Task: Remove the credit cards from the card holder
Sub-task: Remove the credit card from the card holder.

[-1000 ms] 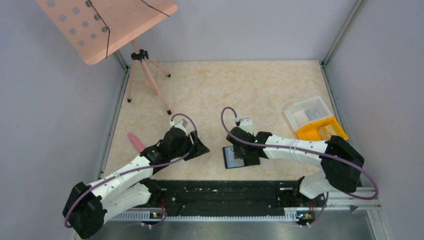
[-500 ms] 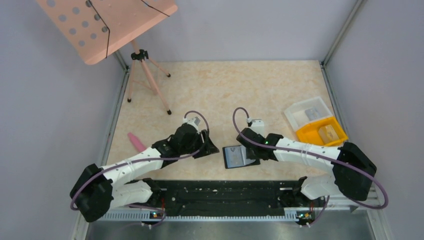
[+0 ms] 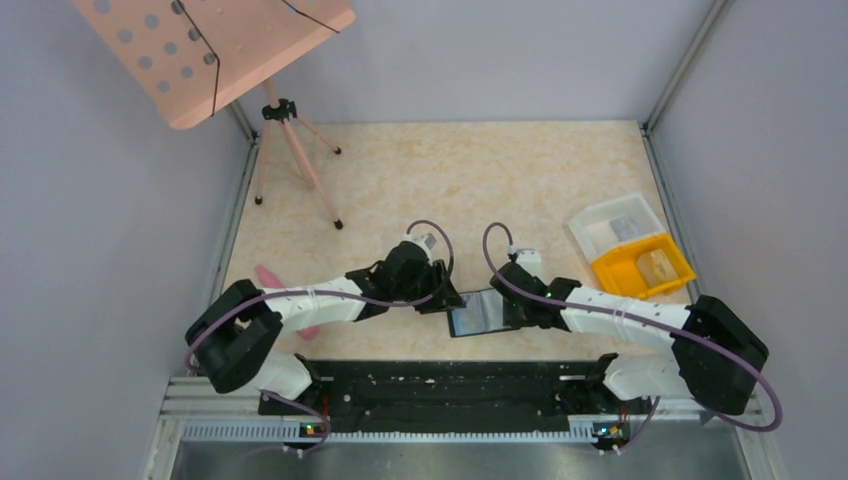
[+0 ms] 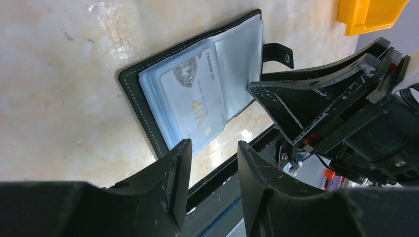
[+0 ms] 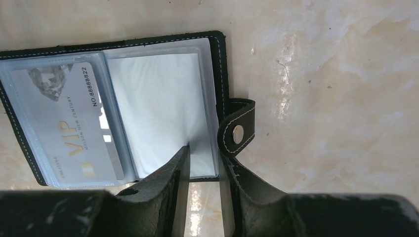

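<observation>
The card holder (image 3: pixel 473 312) lies open near the table's front edge, black with clear sleeves. A grey VIP credit card (image 5: pixel 74 123) sits in its left sleeve; the right sleeve (image 5: pixel 158 108) looks blank white. The snap strap (image 5: pixel 237 131) sticks out on the right. My left gripper (image 3: pixel 447 297) is open, just left of the holder, and its fingertips (image 4: pixel 180 163) hover by the holder's (image 4: pixel 195 94) near corner. My right gripper (image 3: pixel 508 306) is open, with narrow jaws over the right sleeve's lower edge (image 5: pixel 203 158), and nothing is clamped between them.
A yellow bin (image 3: pixel 642 265) and a clear plastic tray (image 3: pixel 615 225) stand at the right. A pink music stand (image 3: pixel 215 50) on a tripod (image 3: pixel 295 160) is at the back left. A pink object (image 3: pixel 268 278) lies at the left. The black rail (image 3: pixel 450 385) runs along the front.
My left arm has swung right and now reaches the holder's left side. My right gripper has shifted right, uncovering most of the open holder.
</observation>
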`<state>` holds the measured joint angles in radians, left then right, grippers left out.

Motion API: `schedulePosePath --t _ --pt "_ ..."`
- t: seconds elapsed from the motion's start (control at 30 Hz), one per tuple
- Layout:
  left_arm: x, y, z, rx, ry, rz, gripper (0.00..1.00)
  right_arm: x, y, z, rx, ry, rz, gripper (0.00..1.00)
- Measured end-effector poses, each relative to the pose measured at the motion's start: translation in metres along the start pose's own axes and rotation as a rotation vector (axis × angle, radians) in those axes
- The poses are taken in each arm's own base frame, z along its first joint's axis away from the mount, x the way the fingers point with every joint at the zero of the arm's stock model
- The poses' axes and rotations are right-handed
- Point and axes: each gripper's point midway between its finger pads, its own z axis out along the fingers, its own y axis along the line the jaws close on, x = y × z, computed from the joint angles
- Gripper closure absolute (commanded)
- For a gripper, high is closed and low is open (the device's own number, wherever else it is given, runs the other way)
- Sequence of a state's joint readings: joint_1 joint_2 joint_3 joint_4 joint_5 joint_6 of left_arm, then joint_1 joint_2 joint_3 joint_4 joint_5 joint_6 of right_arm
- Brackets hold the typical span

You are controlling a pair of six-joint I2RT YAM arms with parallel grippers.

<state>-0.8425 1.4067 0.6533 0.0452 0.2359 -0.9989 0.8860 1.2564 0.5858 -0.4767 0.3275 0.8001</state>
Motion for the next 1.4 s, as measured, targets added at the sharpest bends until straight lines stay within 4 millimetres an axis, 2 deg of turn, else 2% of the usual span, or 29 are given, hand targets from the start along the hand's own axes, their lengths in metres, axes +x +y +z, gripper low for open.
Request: schedulePosePath --t 0.13,0.2,0.3,0.47,0.63,0.77,0.93,1.13,1.27,1.4 --pt "0.007 -0.002 0.011 0.008 0.027 0.004 0.56 0.000 0.001 -0.002 -0.019 0.005 0.006 0.67" --pt "0.013 -0.001 0.015 0.005 0.042 0.007 0.56 0.002 0.001 -0.007 -0.023 0.017 0.014 0.61" --pt "0.020 -0.002 0.021 0.007 0.064 0.011 0.59 -0.002 0.003 -0.017 -0.030 0.024 0.024 0.59" --pt "0.026 -0.007 0.031 0.022 0.092 0.016 0.60 -0.017 0.013 -0.032 -0.076 -0.017 0.058 0.62" --pt "0.025 -0.022 0.046 0.063 0.112 0.022 0.61 -0.016 0.011 -0.032 -0.068 -0.010 0.057 0.69" --pt "0.027 -0.024 0.052 0.072 0.119 0.010 0.61 -0.017 0.011 -0.034 -0.066 -0.010 0.057 0.70" --pt "0.028 -0.027 0.053 0.081 0.118 0.009 0.61 -0.032 0.023 -0.044 -0.104 -0.038 0.070 0.72" --pt "0.027 -0.025 0.054 0.067 0.104 0.010 0.61 -0.048 0.050 -0.060 -0.248 -0.079 0.109 0.76" --pt "0.023 -0.019 0.049 0.045 0.067 0.009 0.61 -0.053 0.058 -0.058 -0.275 -0.094 0.128 0.76" --pt "0.025 -0.010 0.033 0.034 0.034 -0.001 0.61 -0.053 0.054 -0.043 -0.272 -0.084 0.158 0.77"
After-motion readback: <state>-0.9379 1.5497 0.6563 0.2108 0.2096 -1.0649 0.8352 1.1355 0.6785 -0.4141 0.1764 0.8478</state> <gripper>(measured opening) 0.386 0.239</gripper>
